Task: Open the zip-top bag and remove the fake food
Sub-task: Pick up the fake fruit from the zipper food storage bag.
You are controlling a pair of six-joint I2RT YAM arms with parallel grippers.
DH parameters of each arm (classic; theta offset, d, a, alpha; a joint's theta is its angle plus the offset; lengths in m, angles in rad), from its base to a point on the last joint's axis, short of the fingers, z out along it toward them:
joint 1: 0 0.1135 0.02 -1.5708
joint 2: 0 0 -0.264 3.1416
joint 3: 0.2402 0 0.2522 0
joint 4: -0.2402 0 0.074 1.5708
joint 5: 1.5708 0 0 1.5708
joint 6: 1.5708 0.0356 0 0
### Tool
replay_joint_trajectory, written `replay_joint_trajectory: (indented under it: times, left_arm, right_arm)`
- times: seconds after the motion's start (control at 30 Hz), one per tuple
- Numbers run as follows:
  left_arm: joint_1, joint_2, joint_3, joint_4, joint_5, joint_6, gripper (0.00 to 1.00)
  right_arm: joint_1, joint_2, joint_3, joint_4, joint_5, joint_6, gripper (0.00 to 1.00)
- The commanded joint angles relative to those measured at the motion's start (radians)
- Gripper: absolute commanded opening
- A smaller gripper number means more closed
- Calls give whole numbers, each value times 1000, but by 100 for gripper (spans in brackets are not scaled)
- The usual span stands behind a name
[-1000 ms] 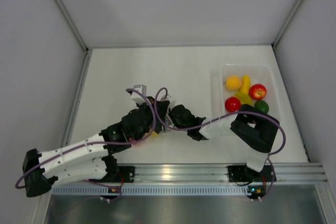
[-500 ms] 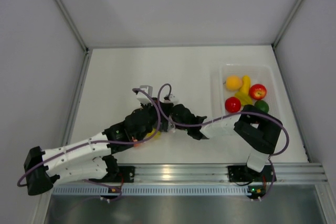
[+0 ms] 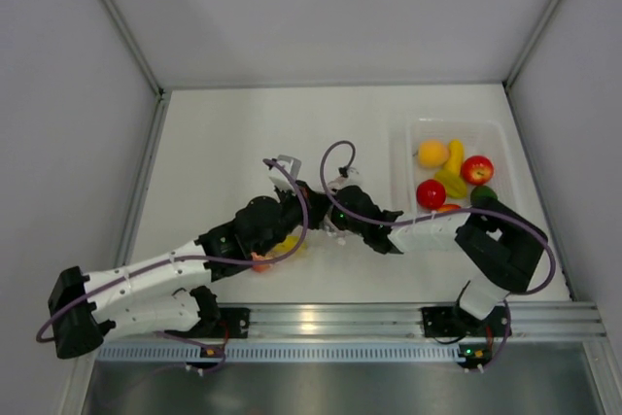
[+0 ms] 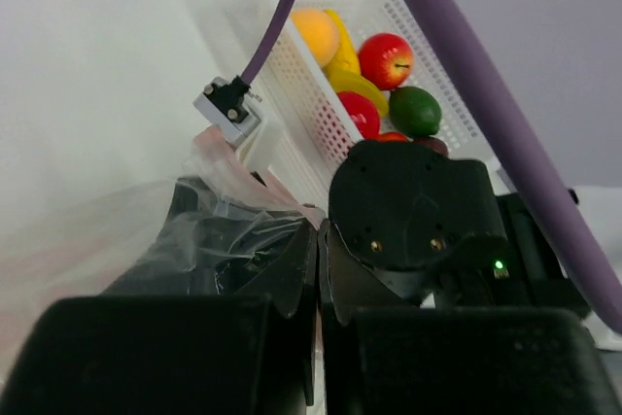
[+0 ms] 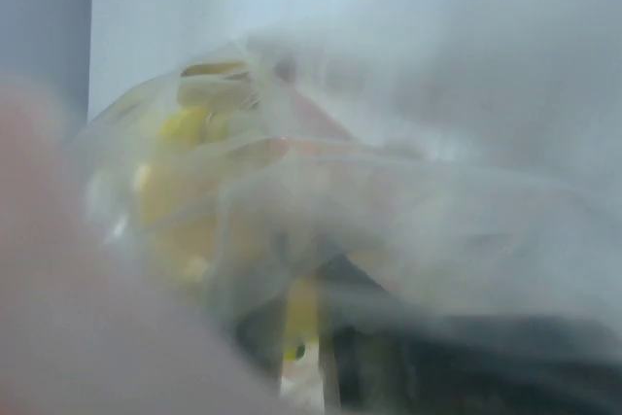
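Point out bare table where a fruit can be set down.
Free: the far-left table, between the left wall and the tray. Crowded: near centre, where the left hand and right hand meet at the zip-top bag.

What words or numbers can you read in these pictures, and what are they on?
None: no word, label, brand, number or sign can be read in any view.
The zip-top bag and the white basket look plain.
Any marks on the grey cable plug are too small to tell.
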Motion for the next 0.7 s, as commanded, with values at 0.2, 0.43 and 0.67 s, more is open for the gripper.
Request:
replay_joint_trajectory:
  times: [0.2,0.43,0.67]
  left_arm:
    - [-16,21,64,150,50,13,0]
    - [-14,117,118,104,-76,-2,0]
    - [1,225,206,59,-171,-42,0]
  right_arm:
    - [-127,-222,-139,-123,235,55,17]
    - [-89,-329,-179,-22,214,-173,15]
    - [-60,-377,-253,148,8,-336,15]
